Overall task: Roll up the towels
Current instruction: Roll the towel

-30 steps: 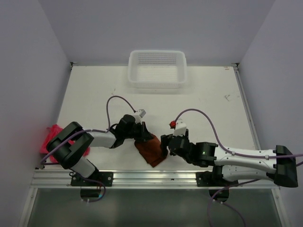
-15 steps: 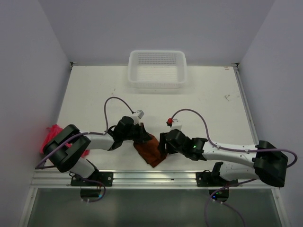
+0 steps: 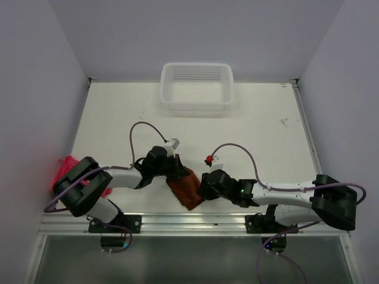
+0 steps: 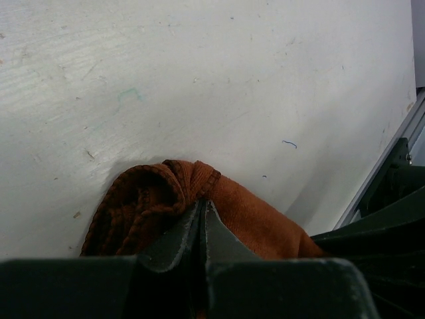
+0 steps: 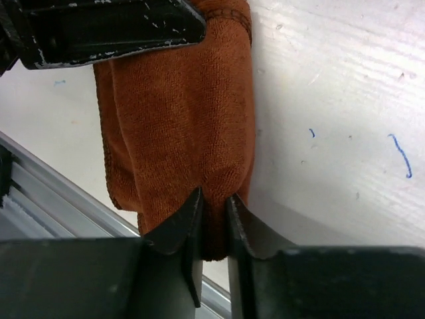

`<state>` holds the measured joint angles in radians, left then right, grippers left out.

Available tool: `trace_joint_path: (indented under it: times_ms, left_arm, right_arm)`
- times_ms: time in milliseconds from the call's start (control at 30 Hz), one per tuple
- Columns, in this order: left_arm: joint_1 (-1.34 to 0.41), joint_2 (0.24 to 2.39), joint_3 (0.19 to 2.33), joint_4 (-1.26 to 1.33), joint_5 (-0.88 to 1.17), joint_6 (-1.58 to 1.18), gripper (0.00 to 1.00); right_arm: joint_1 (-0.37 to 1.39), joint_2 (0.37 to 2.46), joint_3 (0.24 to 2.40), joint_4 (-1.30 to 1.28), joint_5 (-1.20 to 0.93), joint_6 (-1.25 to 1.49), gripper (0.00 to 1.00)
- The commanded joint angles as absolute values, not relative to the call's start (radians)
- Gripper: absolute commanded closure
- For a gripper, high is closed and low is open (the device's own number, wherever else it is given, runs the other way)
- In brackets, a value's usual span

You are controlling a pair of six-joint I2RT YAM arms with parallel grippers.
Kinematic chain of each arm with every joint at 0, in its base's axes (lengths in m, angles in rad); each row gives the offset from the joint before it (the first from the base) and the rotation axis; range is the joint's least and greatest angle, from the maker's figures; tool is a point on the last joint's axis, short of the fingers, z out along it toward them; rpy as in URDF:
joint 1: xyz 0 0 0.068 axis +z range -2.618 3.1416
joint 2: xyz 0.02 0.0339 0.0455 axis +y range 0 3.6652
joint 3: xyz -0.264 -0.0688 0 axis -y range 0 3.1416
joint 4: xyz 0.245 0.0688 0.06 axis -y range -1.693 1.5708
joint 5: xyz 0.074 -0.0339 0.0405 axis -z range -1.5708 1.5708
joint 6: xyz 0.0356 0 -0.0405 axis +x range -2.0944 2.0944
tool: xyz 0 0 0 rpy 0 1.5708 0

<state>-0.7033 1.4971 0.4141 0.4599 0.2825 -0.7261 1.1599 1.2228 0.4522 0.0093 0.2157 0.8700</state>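
– Towel (image 3: 188, 188), the rust-brown one: where is it?
– Close to the near edge of the table (image 3: 266, 136), about midway along it, bunched between the two arms. From above it is only a small dark lump.
– And the claws?
– The top view hides their fingers. The left wrist camera shows the left claw (image 4: 201, 206) pressed almost together on a hemmed fold of the towel (image 4: 246, 212), with the cloth humped up on both sides of it. The right wrist camera shows the right claw (image 5: 214, 199) pinching the rounded end of the towel (image 5: 186, 119), a ridge of cloth caught in the narrow gap.
– Anything only the top view gives?
– Yes: the left claw (image 3: 177, 170) holds the far end and the right claw (image 3: 204, 188) the right side. A pink towel (image 3: 68, 168) lies at the left edge, and a white basket (image 3: 196, 66) stands at the far edge.
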Motion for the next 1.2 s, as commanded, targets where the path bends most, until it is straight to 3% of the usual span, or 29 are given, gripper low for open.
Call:
trace_joint_path:
  times_ms: [0,100,533,1167]
  left_arm:
    - [-0.701,1.532,0.406,0.267,0.176,-0.692,0.95]
    - [-0.701,1.529,0.466,0.213,0.16,-0.673,0.95]
    - [-0.65,1.378,0.649,0.012,0.146,-0.624,0.89]
    - [-0.644,1.114,0.519,-0.091,0.204,-0.669,0.88]
  right_arm:
    - [1.245,1.25,0.462,-0.035,0.274,0.847,0.85]
    - [1.301,1.273,0.523,-0.112,0.36,0.818,1.0]
    - [1.529,1.57,0.911,-0.57,0.931,0.842,1.0]
    - [1.741,1.982,1.307,-0.92,1.103,0.835,1.0]
